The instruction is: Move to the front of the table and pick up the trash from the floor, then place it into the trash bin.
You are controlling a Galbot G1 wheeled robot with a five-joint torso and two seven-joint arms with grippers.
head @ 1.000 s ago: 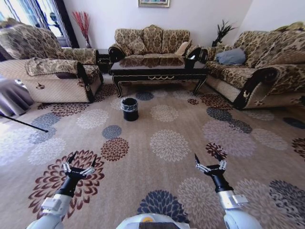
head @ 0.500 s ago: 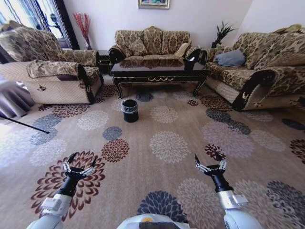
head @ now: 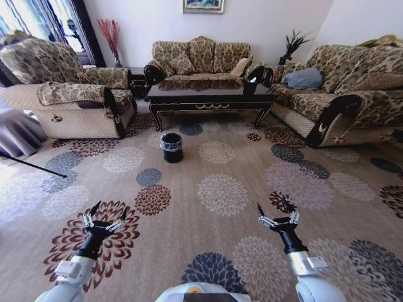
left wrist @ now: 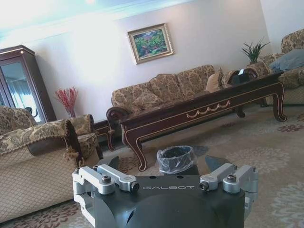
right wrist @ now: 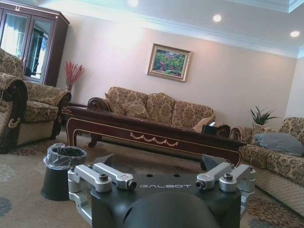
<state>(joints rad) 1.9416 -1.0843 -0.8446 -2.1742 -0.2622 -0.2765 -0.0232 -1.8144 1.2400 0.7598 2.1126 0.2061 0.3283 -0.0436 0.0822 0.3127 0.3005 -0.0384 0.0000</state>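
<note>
Trash bin [head: 171,146], small round black bucket with shiny plastic liner, sits on the floral carpet [head: 220,192] just ahead of the long dark glossy coffee table [head: 210,97]. Left gripper [head: 101,216] and right gripper [head: 275,214] hang low up front, both spread wide, holding nothing.

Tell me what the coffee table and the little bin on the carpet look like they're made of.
The coffee table looks like dark wood with a glossy lacquer: its top mirrors the sofa, and gold scrollwork trims the rail. The trash bin seems black plastic, lined with a thin shiny plastic bag crinkled over its rim, though its body material is uncertain.
</note>
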